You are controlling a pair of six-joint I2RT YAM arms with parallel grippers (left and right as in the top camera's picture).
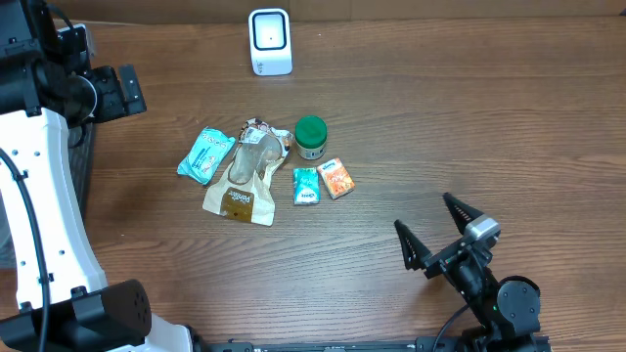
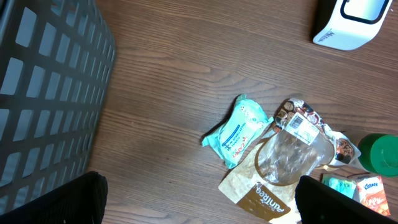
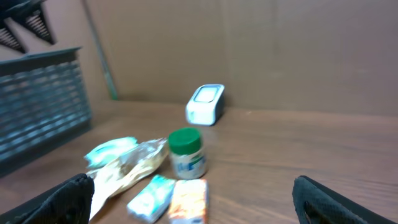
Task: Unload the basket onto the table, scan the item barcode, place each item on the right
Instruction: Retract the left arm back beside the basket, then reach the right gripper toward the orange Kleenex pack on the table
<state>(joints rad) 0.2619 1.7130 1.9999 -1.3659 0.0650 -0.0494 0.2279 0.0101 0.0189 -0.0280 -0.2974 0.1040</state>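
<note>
Both pairs of jaws stand wide apart and hold nothing. The right gripper (image 1: 423, 210) sits at the lower right of the overhead frame. The left gripper (image 2: 199, 180) shows in its own wrist view as two dark fingers at the bottom corners.

From overhead I get the whole spread. The white scanner (image 1: 270, 41) is at top centre. Mid-frame lies the cluster of items: a teal pouch (image 1: 205, 154), a brown bag (image 1: 243, 186) with a clear window, a green-lidded jar (image 1: 311, 138), a small teal packet (image 1: 306, 186) and an orange packet (image 1: 337, 179).

The left wrist view gives me what overhead cannot. There is a white label (image 2: 303, 129) with dark print on a crumpled wrapper (image 2: 287, 111) at the top of the brown bag, too small for me to call a barcode. A dark mesh basket (image 2: 43, 93) fills the left of that frame.

The right wrist view is blurred, but it looks low across the table (image 3: 298, 149) and shows the jar standing upright.

Overhead, the items lie well apart from both grippers, up and left of the right jaws. In the left wrist view they sit toward the lower right of the frame.
</note>
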